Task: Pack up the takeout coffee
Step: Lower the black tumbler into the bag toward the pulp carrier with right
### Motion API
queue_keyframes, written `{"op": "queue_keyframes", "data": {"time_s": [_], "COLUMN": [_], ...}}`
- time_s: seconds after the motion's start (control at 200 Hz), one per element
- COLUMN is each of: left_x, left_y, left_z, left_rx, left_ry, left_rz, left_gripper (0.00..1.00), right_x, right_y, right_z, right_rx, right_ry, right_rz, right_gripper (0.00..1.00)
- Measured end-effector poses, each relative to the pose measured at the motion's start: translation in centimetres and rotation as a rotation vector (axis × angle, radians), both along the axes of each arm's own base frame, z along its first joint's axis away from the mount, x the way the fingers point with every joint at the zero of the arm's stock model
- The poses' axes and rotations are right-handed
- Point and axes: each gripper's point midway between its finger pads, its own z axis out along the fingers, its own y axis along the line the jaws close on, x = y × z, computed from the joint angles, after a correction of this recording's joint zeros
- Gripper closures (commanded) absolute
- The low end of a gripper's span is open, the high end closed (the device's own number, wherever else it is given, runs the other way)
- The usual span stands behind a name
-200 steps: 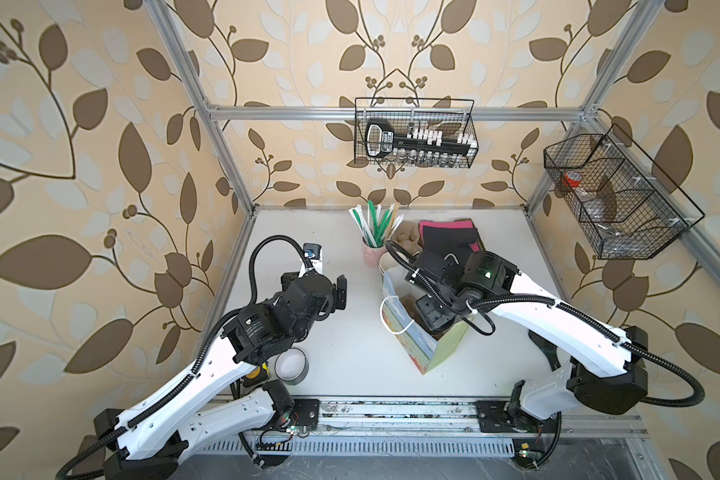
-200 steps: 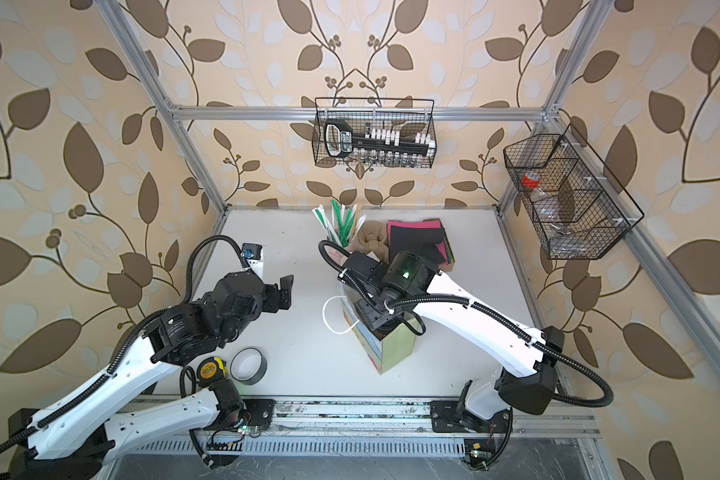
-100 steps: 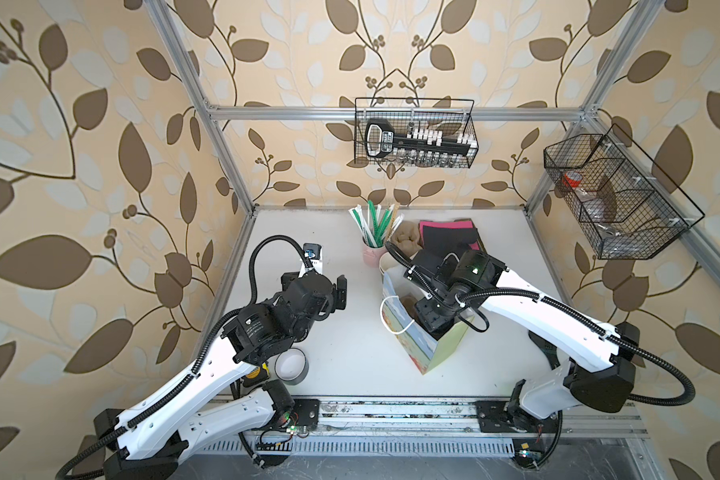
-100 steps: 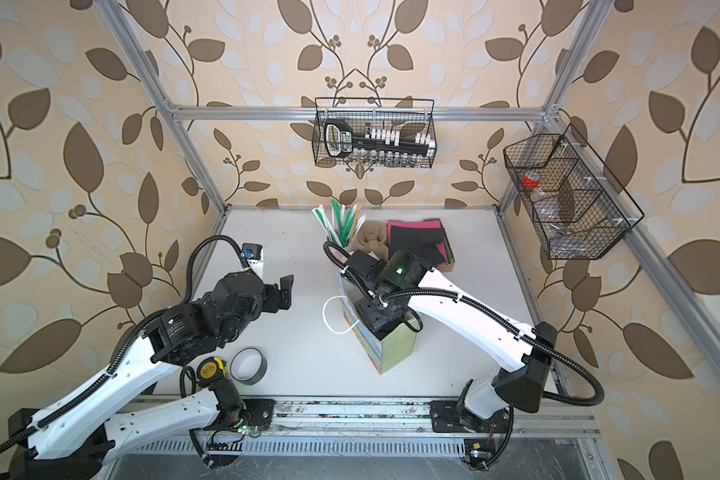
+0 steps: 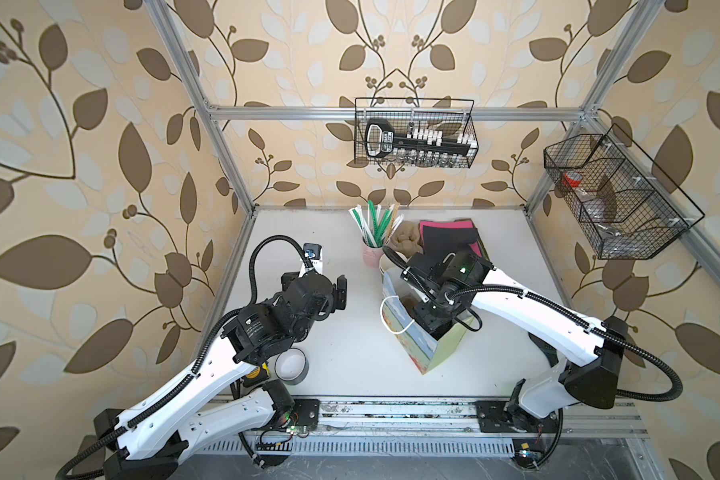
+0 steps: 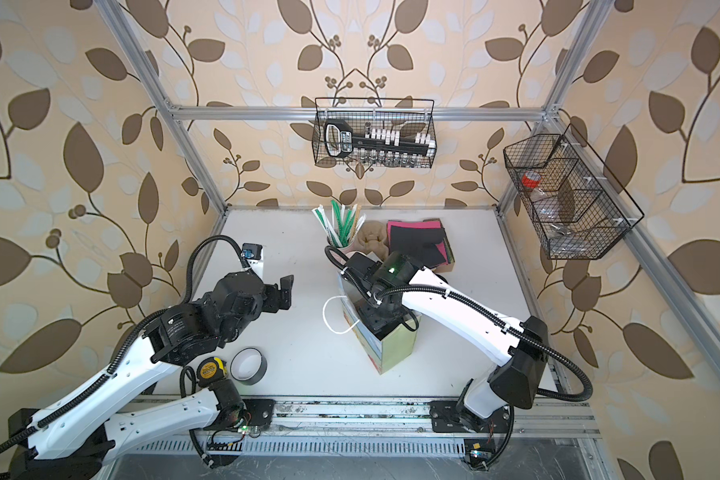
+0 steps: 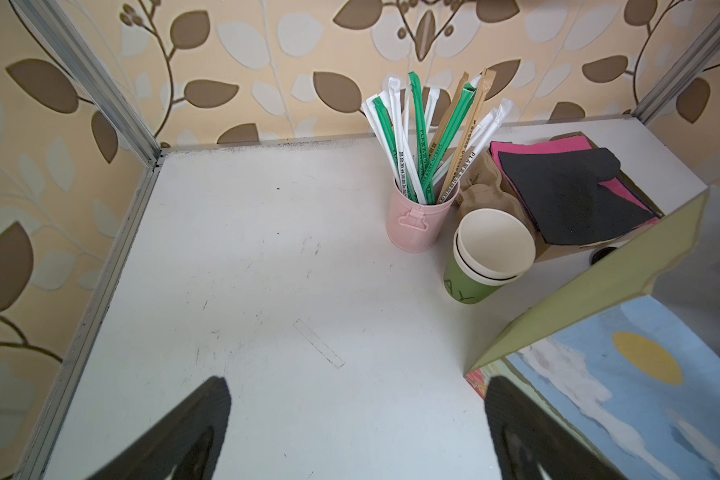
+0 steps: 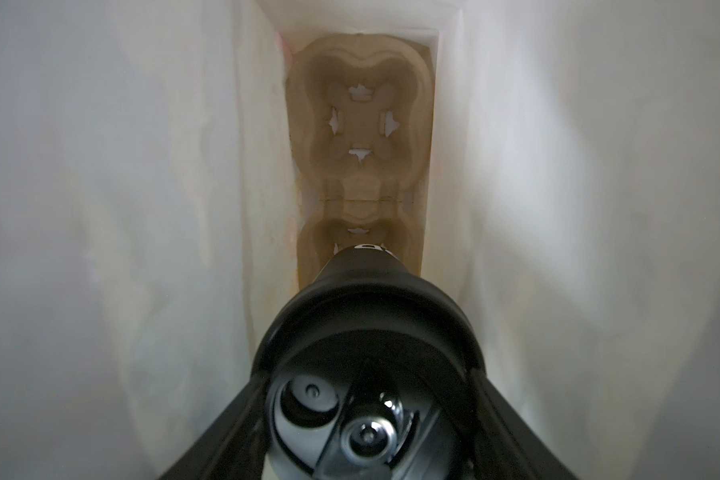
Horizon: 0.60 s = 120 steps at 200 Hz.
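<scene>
At the table's front edge, a roll of grey tape point(image 6: 250, 379) is seen lying flat just beside a yellow and black tape measure point(image 6: 211, 369). A little farther in, the left gripper point(image 7: 356, 390) is held above the bare white table point(image 7: 267, 270). Its two black textured fingers point(image 7: 192, 428) are spread wide, with nothing between them.

Beside it a paper bag point(image 7: 599, 374) stands open. Blue sky, white clouds and a yellow sun are printed on its outside. The right gripper point(image 8: 368, 386) is seen deep inside the bag, pinched on the takeout coffee point(image 8: 366, 316) at its glossy round black sip lid. The cup hangs upright within the bag, above the nearer well of a moulded brown pulp carrier point(image 8: 358, 104) that lies on the bag's floor. Whether the cup's base touches the carrier cannot be told. White marks on the cup's wall are too small to be read.

Farther back, a stack of green paper cups point(image 7: 487, 249), white inside, is set just beside a pink metal bucket point(image 7: 416, 224) filled with paper-wrapped straws point(image 7: 416, 137). "PLA" can be read on the wrappers. Behind these, more pulp carriers point(image 7: 487, 187) and black and pink napkins point(image 7: 574, 195) are piled. On the far wall a black wire basket point(image 5: 414, 133) is hung, and the labels inside it cannot be read.
</scene>
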Motion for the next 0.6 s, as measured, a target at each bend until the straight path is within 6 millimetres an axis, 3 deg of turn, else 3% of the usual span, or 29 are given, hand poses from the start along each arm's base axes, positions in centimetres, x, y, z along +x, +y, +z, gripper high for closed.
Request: {"op": "queue_keyframes", "data": {"time_s": [0.6], "left_x": [0.0], "left_y": [0.0], "left_z": [0.0], "left_rx": [0.001], "left_ry": [0.001], "left_rz": [-0.001], "left_gripper": [0.03], "right_x": [-0.3], "right_y": [-0.7], "right_z": [-2.6], "right_rx": [-0.027], "right_ry": [0.048], "right_rz": [0.000], "right_gripper": [0.34]}}
